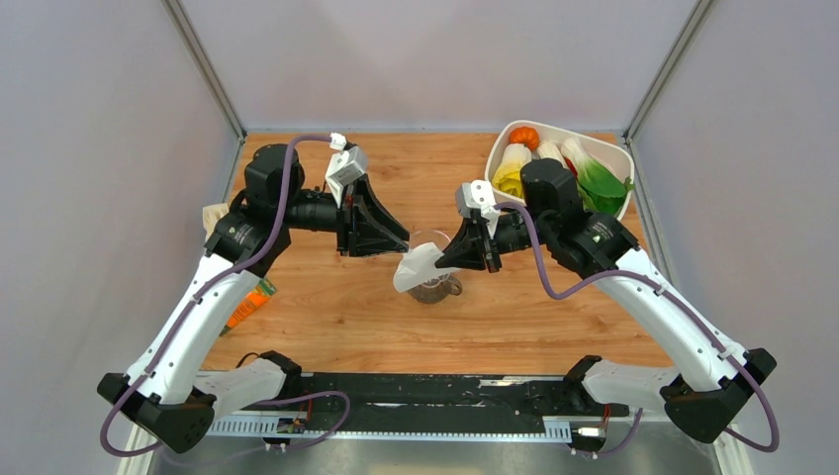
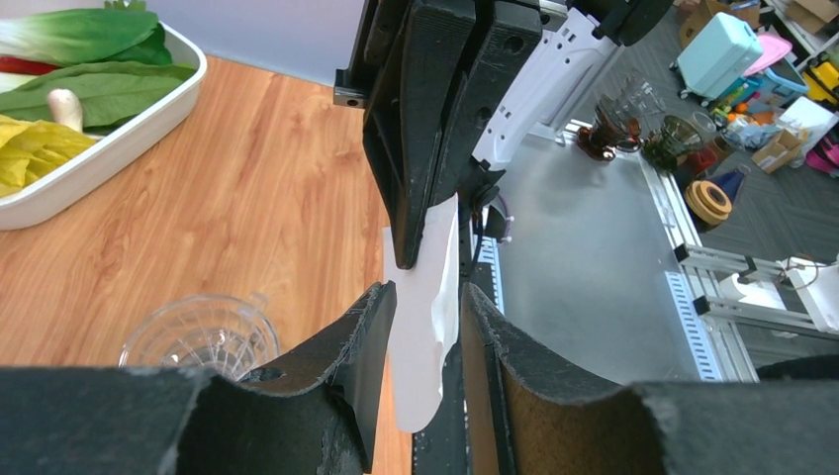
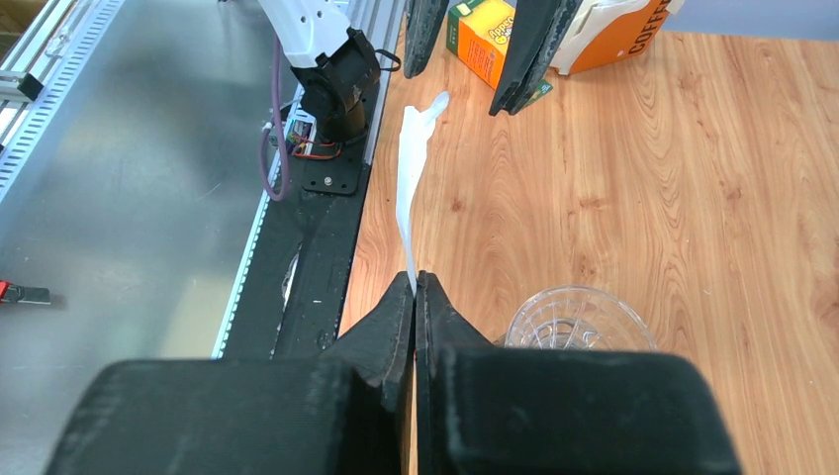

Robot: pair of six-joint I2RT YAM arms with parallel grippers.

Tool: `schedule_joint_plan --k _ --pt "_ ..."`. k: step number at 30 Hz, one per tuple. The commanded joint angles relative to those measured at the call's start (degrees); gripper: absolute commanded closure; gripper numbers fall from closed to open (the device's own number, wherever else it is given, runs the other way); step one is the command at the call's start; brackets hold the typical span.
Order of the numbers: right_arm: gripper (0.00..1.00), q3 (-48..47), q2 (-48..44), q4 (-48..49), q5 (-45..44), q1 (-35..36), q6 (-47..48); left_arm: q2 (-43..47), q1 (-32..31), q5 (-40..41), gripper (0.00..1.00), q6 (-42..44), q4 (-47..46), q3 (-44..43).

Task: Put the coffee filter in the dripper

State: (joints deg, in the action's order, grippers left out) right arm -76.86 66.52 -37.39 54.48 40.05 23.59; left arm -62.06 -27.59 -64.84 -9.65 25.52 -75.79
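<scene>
The coffee filter (image 1: 414, 270) is a thin white paper sheet. My right gripper (image 1: 442, 261) is shut on its edge and holds it in the air, as the right wrist view shows (image 3: 414, 282), with the sheet (image 3: 410, 188) hanging away from the fingertips. The clear ribbed dripper (image 1: 442, 278) sits on a glass pot on the table just beneath and beside the filter; it also shows in the left wrist view (image 2: 203, 336) and the right wrist view (image 3: 579, 319). My left gripper (image 2: 427, 302) is open, its two fingers either side of the filter's free end (image 2: 430, 327), with a gap on the right side.
A white tray (image 1: 495, 158) of toy vegetables stands at the back right. An orange packet (image 1: 252, 302) lies at the left under my left arm, and an orange-and-white coffee carton (image 3: 613, 30) stands behind it. The black arm rail (image 1: 416, 391) runs along the near edge.
</scene>
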Motion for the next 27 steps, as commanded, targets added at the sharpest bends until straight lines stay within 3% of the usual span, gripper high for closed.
schedule_joint_plan --k 1,11,21,27 --pt "1.0 -0.77 -1.09 0.64 1.56 0.29 1.44 -0.47 -0.02 -0.4 0.6 3.18 1.82 -0.02" --pt "1.0 -1.35 -0.41 0.65 1.3 0.38 1.25 -1.14 -2.34 1.38 0.64 6.58 5.63 -0.38" --pt "1.0 -1.67 0.43 1.05 -0.35 0.37 0.01 -0.8 -2.93 1.16 0.58 6.97 6.21 -0.44" --pt "1.0 -1.5 0.54 1.03 -2.57 0.41 -0.14 -0.95 -3.02 1.08 0.6 6.43 6.0 -0.7"
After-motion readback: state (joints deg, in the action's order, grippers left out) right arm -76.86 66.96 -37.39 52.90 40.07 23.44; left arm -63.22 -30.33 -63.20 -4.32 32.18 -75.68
